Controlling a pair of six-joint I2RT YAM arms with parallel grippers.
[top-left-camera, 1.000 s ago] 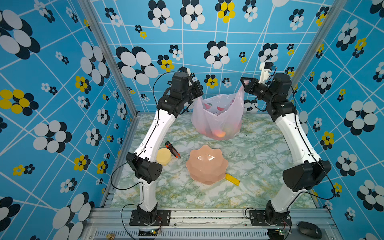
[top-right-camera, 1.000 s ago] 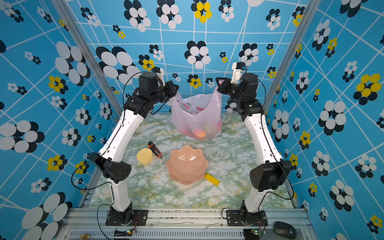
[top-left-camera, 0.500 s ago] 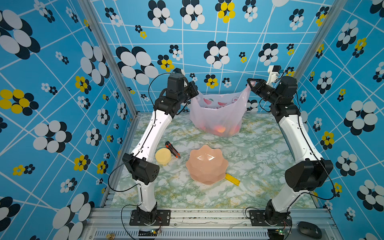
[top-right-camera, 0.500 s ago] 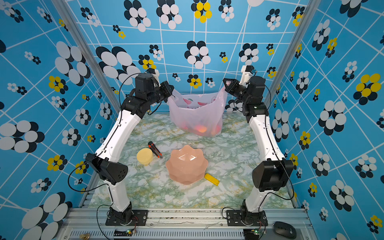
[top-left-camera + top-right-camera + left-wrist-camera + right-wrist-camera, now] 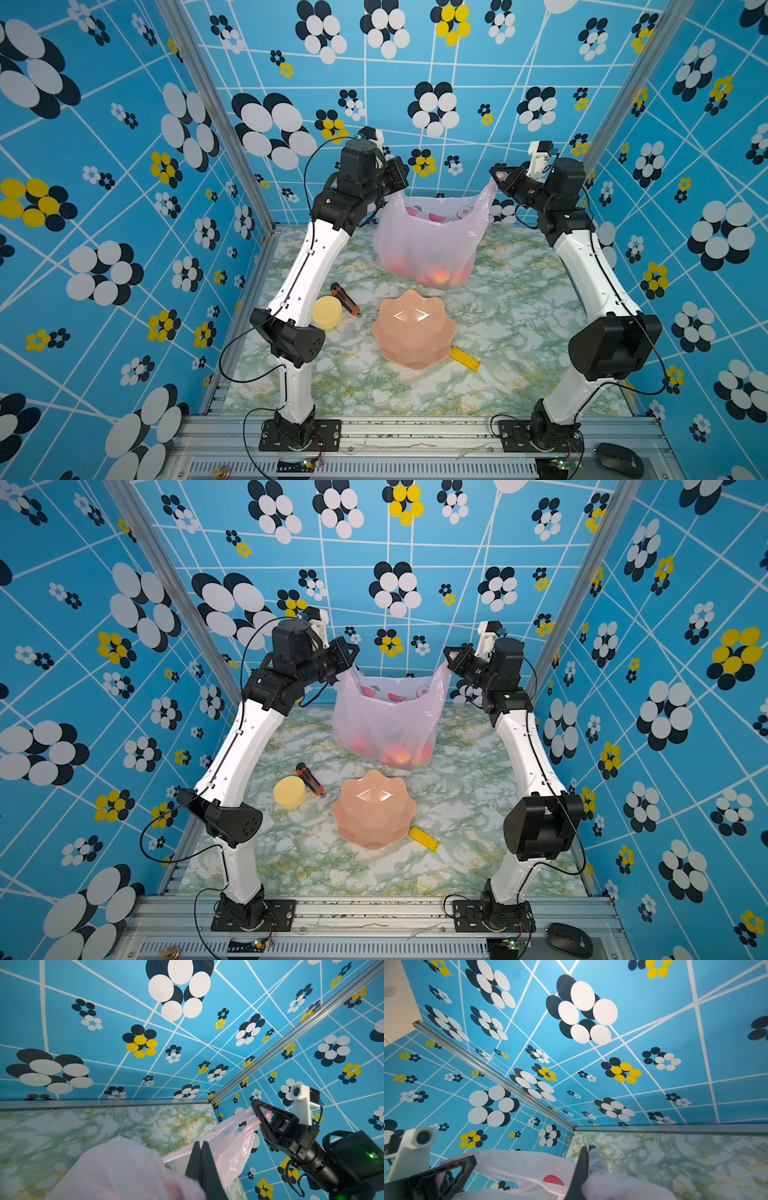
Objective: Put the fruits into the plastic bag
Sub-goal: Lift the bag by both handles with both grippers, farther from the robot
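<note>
The pale-pink plastic bag point(image 5: 432, 241) point(image 5: 390, 721) hangs at the back of the table, its mouth stretched between my two grippers. Several red and orange fruits point(image 5: 440, 274) point(image 5: 401, 755) show through its sagging bottom. My left gripper point(image 5: 400, 183) point(image 5: 351, 656) point(image 5: 200, 1143) is shut on the left handle. My right gripper point(image 5: 496, 178) point(image 5: 449, 656) point(image 5: 587, 1148) is shut on the right handle. Bag film point(image 5: 124, 1167) point(image 5: 519, 1161) fills the near part of each wrist view. Each wrist view also catches the opposite gripper pinching pink plastic.
A salmon-pink scalloped plate point(image 5: 413, 328) sits mid-table, with nothing on it. A flat yellow block point(image 5: 464, 358) lies at its right edge. A pale yellow lump point(image 5: 327, 311) and a red-black utility knife point(image 5: 345, 298) lie by the left arm. Walls stand close behind the bag.
Both grippers pulled the handles apart, and the bag's mouth is wider than a second ago. The bag now hangs slightly lower than half a second ago.
</note>
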